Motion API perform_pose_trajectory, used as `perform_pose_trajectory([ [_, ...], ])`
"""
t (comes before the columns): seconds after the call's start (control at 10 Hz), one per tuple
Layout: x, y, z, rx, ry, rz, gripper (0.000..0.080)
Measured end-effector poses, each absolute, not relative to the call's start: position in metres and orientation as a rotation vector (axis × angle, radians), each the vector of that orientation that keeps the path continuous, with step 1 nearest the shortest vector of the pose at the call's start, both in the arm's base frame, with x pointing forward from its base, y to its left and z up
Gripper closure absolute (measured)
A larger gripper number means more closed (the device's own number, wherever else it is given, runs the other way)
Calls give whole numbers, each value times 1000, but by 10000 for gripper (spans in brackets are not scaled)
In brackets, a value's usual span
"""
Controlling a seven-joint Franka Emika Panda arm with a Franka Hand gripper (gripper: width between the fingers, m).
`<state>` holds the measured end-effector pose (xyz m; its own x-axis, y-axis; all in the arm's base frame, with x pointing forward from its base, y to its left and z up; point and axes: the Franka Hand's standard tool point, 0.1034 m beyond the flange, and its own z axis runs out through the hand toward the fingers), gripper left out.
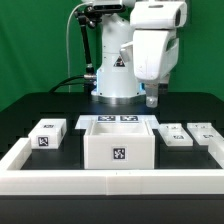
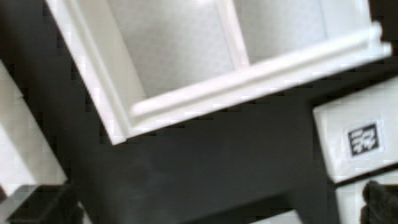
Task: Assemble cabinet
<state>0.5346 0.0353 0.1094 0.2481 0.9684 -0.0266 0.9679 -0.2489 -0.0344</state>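
Note:
The cabinet's large hollow white box (image 1: 118, 143) stands at the middle of the table, open side up, with a marker tag on its front. A smaller tagged white block (image 1: 47, 135) lies to the exterior view's left of it, and two low tagged white blocks (image 1: 177, 135) (image 1: 205, 133) to its right. My gripper (image 1: 152, 98) hangs above and behind the box's right corner, touching nothing. In the wrist view the box's rim (image 2: 196, 92) and one tagged block (image 2: 365, 138) show below. The gripper (image 2: 205, 205) is open and empty; its dark fingertips (image 2: 36, 205) sit far apart.
A long low white border frame (image 1: 110, 181) runs along the table's front and up both sides (image 1: 16, 155). The marker board (image 1: 118, 120) lies flat just behind the box. The arm's white base (image 1: 117, 75) stands at the back centre on the black table (image 1: 60, 108).

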Motion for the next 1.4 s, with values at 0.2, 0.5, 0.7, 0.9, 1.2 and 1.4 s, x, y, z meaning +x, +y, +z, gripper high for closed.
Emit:
perform_pose_trajectory([
  [0.2,528,34,101,-2429,-1941,126,3],
  [0.5,527,33,100,-2428,-1940,129,3],
  [0.7,518,31,90,-2273,-2127,102,3],
  [0.9,510,28,85,-2169,-2234,134,3],
  [1.2,511,27,84,-2179,-2223,135,3],
  [1.4,508,21,84,-2152,-2243,140,3],
])
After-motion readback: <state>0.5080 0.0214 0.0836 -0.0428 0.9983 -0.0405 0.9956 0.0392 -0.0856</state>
